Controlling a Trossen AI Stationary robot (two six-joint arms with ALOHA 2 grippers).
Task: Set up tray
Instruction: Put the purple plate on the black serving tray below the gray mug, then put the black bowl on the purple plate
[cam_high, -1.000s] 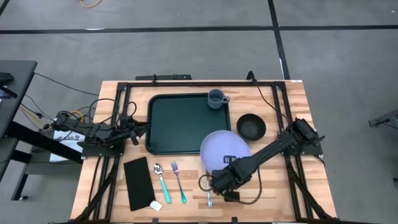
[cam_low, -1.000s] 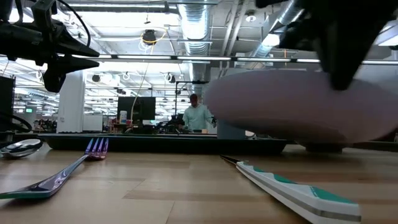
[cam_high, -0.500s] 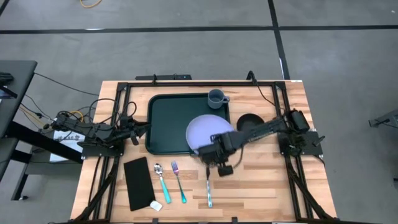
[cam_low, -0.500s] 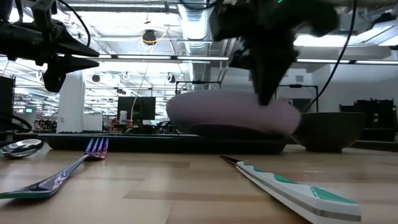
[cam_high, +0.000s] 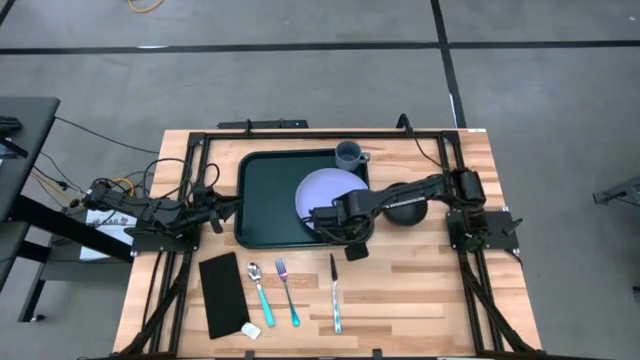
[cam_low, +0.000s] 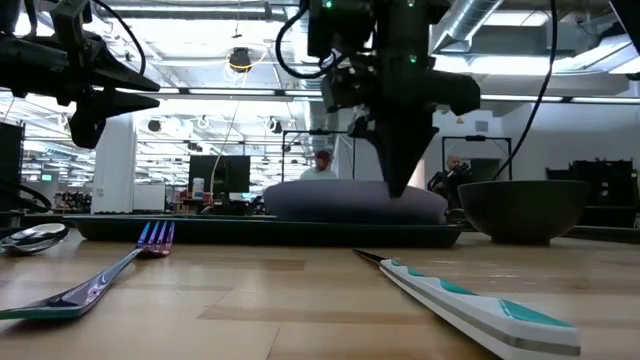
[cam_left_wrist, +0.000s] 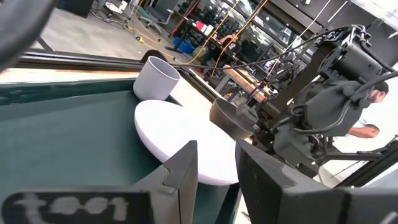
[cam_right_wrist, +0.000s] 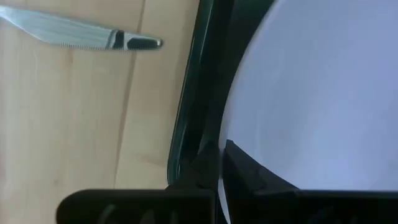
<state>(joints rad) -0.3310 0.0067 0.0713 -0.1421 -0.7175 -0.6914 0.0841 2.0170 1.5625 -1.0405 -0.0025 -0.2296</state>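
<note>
Right tool (cam_high: 338, 222) clamped shut on near rim of lilac plate (cam_high: 330, 196), plate low over right half of green tray (cam_high: 270, 198), seemingly for set-down beside cup (cam_high: 348, 157). Tray mid-tabletop (cam_high: 420, 290). Left tool (cam_high: 222, 212) part-open, empty, parked at tray's left edge. Knife (cam_high: 334, 292), fork (cam_high: 286, 290), spoon (cam_high: 258, 292), napkin (cam_high: 222, 292) waiting near front edge.

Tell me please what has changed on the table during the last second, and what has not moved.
The right gripper, shut on the plate, carried it from the bare wood near the knife onto the tray, beside the cup. Nothing was released. This uncovered the knife and the black bowl. The left gripper stayed at the tray's left edge; fork, spoon and napkin stayed put.
</note>
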